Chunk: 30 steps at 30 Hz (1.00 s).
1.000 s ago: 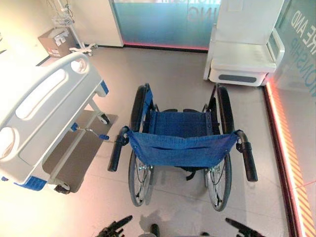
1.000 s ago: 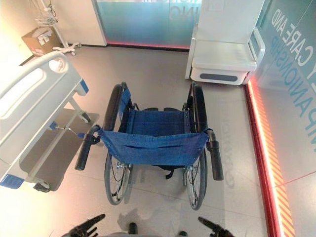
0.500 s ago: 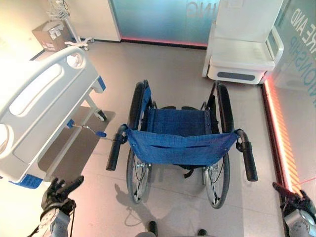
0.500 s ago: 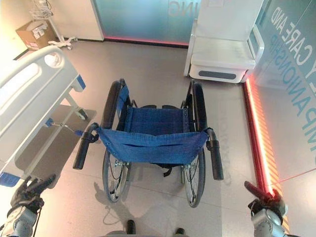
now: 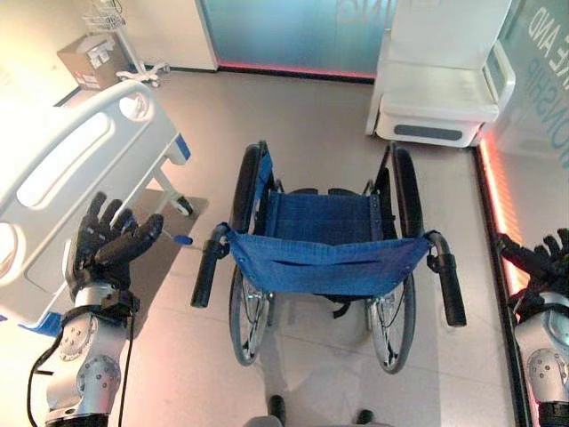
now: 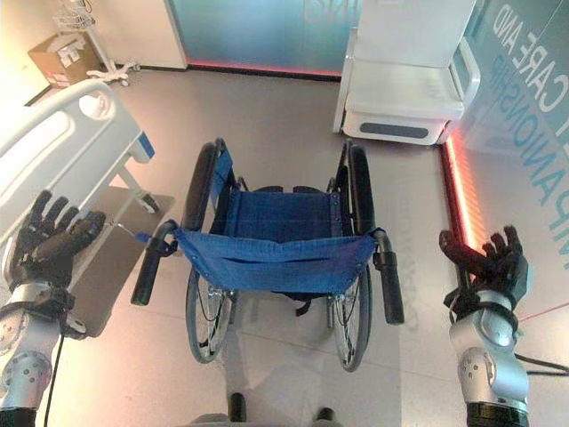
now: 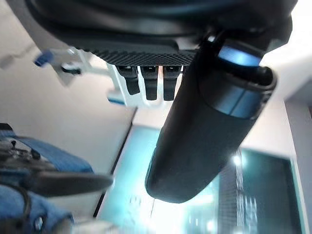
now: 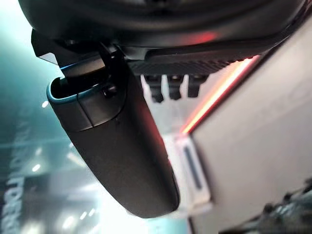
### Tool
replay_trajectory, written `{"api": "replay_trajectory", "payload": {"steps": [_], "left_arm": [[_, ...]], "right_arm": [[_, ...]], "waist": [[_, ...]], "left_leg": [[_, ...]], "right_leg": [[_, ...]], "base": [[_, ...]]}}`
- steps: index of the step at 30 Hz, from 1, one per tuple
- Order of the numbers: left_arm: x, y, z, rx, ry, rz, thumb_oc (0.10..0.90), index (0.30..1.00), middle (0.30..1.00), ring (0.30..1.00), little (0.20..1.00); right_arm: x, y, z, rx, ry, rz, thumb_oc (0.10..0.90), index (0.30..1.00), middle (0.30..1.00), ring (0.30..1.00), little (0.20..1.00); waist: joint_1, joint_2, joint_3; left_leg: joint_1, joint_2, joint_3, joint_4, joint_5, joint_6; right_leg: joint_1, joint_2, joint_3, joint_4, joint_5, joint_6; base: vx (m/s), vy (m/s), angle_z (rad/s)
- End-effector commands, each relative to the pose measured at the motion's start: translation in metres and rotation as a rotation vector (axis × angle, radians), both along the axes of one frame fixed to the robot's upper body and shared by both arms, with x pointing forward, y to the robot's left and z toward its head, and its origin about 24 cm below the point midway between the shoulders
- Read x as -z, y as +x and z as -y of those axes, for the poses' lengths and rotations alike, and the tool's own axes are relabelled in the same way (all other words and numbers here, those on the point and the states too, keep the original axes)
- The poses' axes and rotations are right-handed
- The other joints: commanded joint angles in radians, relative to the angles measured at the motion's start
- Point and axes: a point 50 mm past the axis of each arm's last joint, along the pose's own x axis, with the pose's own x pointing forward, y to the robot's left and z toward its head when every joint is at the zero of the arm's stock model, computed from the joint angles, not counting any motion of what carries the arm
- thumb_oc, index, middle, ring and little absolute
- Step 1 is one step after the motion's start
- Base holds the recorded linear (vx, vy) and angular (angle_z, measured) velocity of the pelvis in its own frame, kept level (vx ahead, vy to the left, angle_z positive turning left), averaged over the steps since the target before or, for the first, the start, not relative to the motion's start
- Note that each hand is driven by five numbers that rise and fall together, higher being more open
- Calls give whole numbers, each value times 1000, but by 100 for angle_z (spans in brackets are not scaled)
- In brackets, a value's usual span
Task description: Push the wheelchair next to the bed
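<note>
Hands: we see left hand [image 5: 105,249] and right hand [image 6: 491,265] spread, empty.
Handles: left handle [image 5: 206,276] and right handle [image 6: 388,289] lie inward, frame centre.

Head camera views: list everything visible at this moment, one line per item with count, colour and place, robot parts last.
wheelchair: 1, blue seat and back, black wheels and push handles, centre of the floor, its back toward the robot.
bed: 1, white with blue corner pieces, on castors, left of the wheelchair.
white chair unit: 1, white, far right, against the glass wall.
cardboard box: 1, brown, far left corner.
wheeled stand: 1, white, beside the box.
red floor strip: 1, glowing red, along the right wall.
left hand: 1, dark, open, raised in front of the bed, touching nothing.
right hand: 1, dark, open, raised right of the wheelchair, off its handle.
</note>
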Motion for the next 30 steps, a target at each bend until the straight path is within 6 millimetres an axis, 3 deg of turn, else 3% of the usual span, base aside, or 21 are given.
{"api": "replay_trajectory", "payload": {"steps": [1,6,10,18,24,30], "left_arm": [[-74,13,7,164,106,247,800,900,900,900,900],[-76,13,17,271,103,175,800,900,900,900,900],[-71,5,12,279,146,51,800,900,900,900,900],[-82,-12,0,304,192,-66,800,900,900,900,900],[-85,-22,-1,259,308,-154,800,900,900,900,900],[-94,-24,-1,286,304,-133,800,900,900,900,900]], "right_arm": [[-76,12,-4,-98,-160,240,800,900,900,900,900],[-72,11,-16,-254,-74,201,800,900,900,900,900],[-66,3,-18,-316,-26,120,800,900,900,900,900],[-82,-12,-18,-402,-80,89,800,900,900,900,900],[-83,-19,-36,-512,-96,75,800,900,900,900,900],[-92,-19,-44,-562,-117,129,800,900,900,900,900]], "waist": [[-3,-9,-34],[-8,-15,-32],[-11,-24,-29],[-8,-44,-10],[0,-47,-6],[5,-45,0]], "left_leg": [[2,19,32,4,-59,-31],[3,20,45,4,-59,-31],[1,23,58,4,-55,-29],[-8,20,71,3,-49,-25],[-16,19,76,3,-43,-26],[-22,20,80,7,-40,-29]], "right_leg": [[-51,9,19,19,17,-38],[-53,10,20,20,18,-33],[-58,13,22,22,21,-29],[-66,23,26,15,29,-22],[-69,22,17,10,32,-18],[-71,20,9,11,32,-16]], "base": [[0,0,0],[0,0,0],[-14,-28,0],[-17,-30,-2],[0,-3,1],[0,0,0]]}}
